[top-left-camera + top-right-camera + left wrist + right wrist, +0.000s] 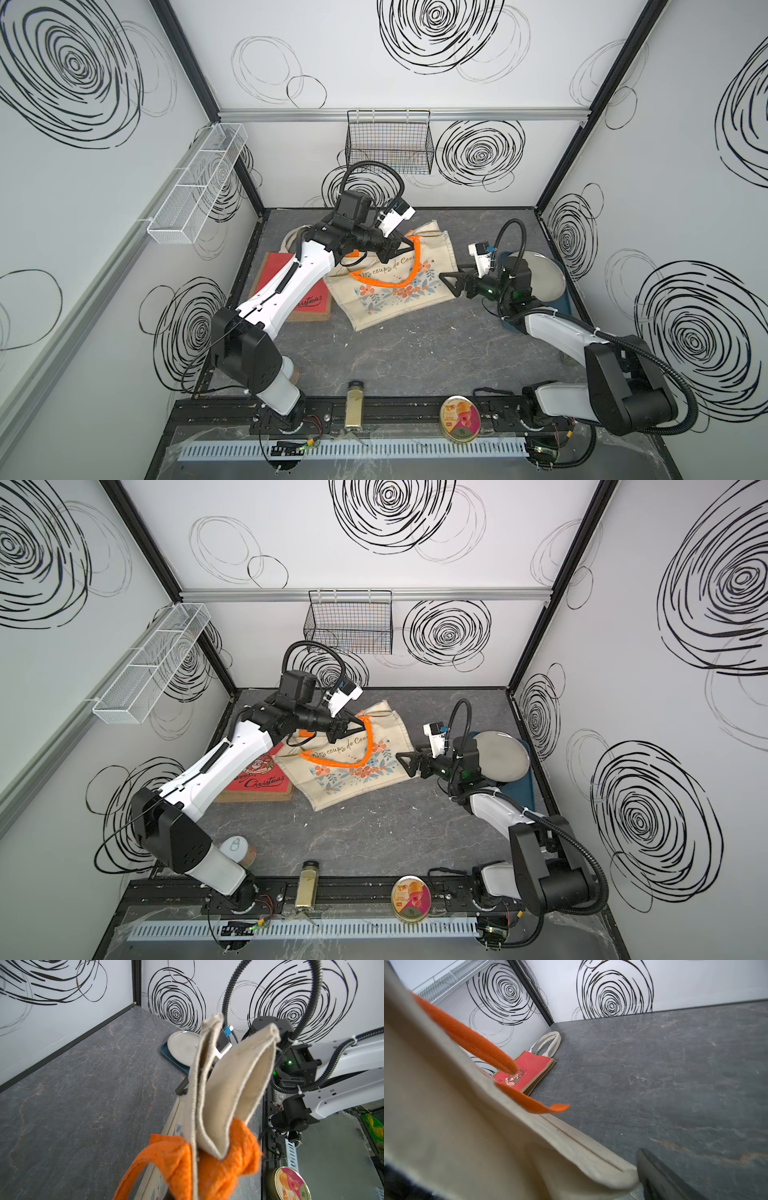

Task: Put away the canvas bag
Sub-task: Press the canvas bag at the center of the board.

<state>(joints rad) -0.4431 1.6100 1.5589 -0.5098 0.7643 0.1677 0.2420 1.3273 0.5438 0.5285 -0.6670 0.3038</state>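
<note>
The canvas bag [357,777] bears the script "coups de Coe…", and the red bag [262,781] reads "Christmas".

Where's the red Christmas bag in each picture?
Both top views: the red Christmas bag lies flat beside the canvas bag, partly hidden by the left arm.
Left wrist: not in it.
Right wrist: it lies beyond the orange handle.
Shared landmark: the canvas bag, in all four.
</note>
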